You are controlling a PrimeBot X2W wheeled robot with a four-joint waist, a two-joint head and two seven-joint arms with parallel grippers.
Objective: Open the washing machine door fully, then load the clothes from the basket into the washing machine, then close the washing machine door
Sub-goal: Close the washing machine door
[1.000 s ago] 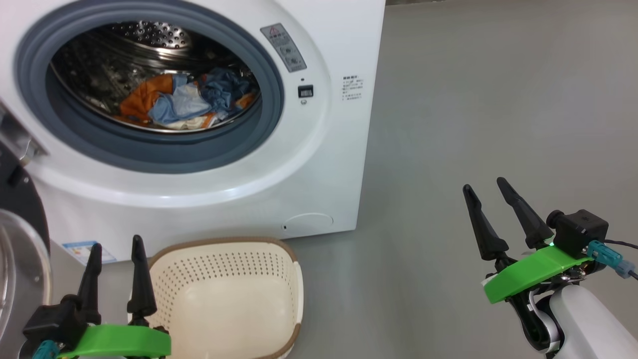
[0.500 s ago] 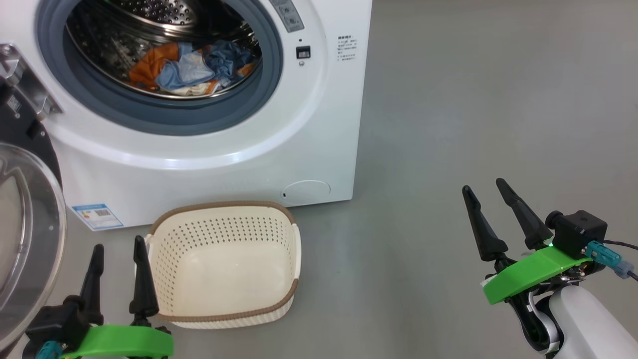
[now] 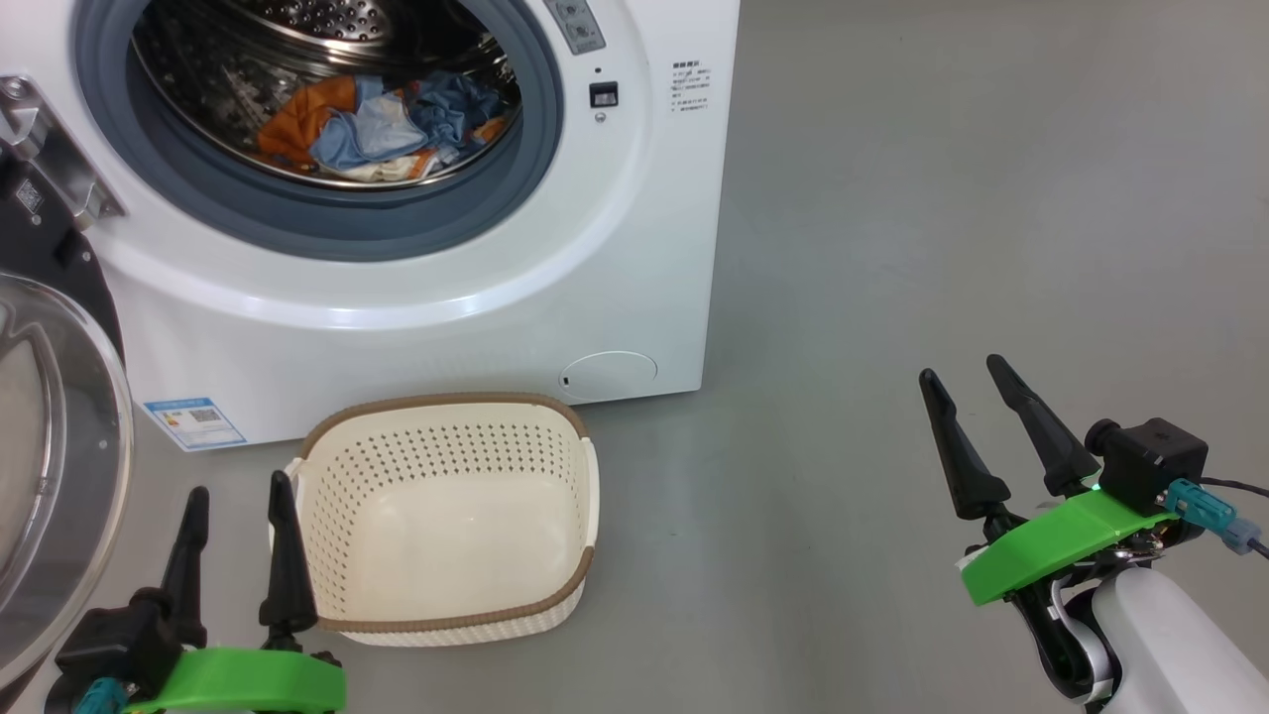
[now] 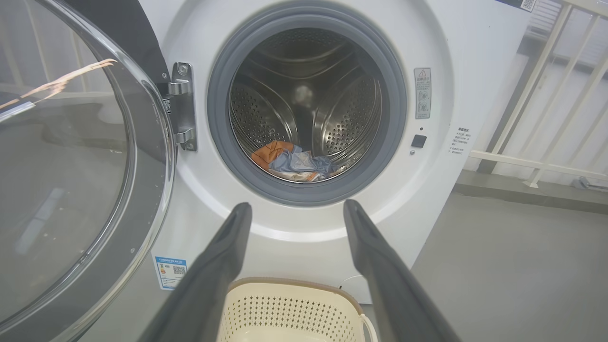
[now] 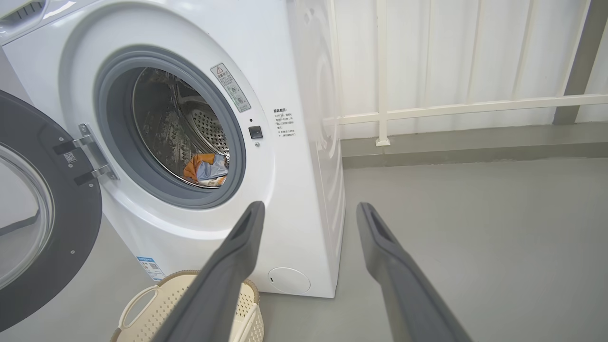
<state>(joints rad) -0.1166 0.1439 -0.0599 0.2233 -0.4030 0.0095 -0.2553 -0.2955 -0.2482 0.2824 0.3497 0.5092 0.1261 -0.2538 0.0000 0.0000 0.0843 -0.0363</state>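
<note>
Washing machine door (image 3: 57,260) open wide at left; clothes (image 3: 377,124) lie in drum (image 3: 297,30) of washing machine (image 3: 416,337), basket (image 3: 436,401) on floor (image 3: 892,198) in front. Left tool (image 3: 240,486) & right tool (image 3: 961,367) both open w/ nothing held, left one just beside basket.

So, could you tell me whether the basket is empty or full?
Empty: the head view shows a bare cream floor inside the basket, and the clothes lie inside the washing machine.

Washing machine (image 4: 456,57) bears warning triangle (image 4: 422,72) — QR code (image 4: 179,270) (print illegible).
</note>
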